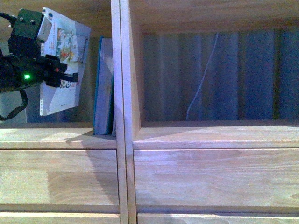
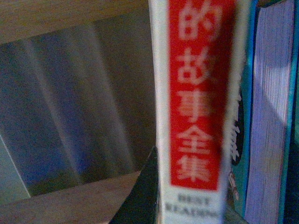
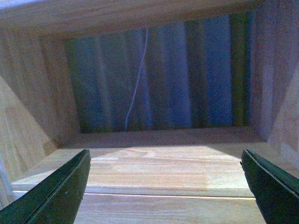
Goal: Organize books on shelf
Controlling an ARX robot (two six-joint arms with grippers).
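My left gripper (image 1: 56, 74) is shut on the white paperback book (image 1: 63, 60). It holds the book upright and slightly tilted inside the left compartment of the light-wood shelf (image 1: 122, 93), above the compartment floor. A teal book (image 1: 103, 88) stands against the divider just right of it. In the left wrist view the paperback's white spine with white lettering on a red panel (image 2: 196, 93) fills the middle, with the teal book's pale page edges (image 2: 268, 116) beside it. My right gripper (image 3: 166, 186) is open and empty at the mouth of the right compartment; the right arm is out of the front view.
The shelf board (image 3: 159, 168) of the right compartment lies between my right fingers. A striped curtain and a white cord (image 1: 201, 79) show through the open back. Plain drawer fronts (image 1: 210, 177) sit below the compartments.
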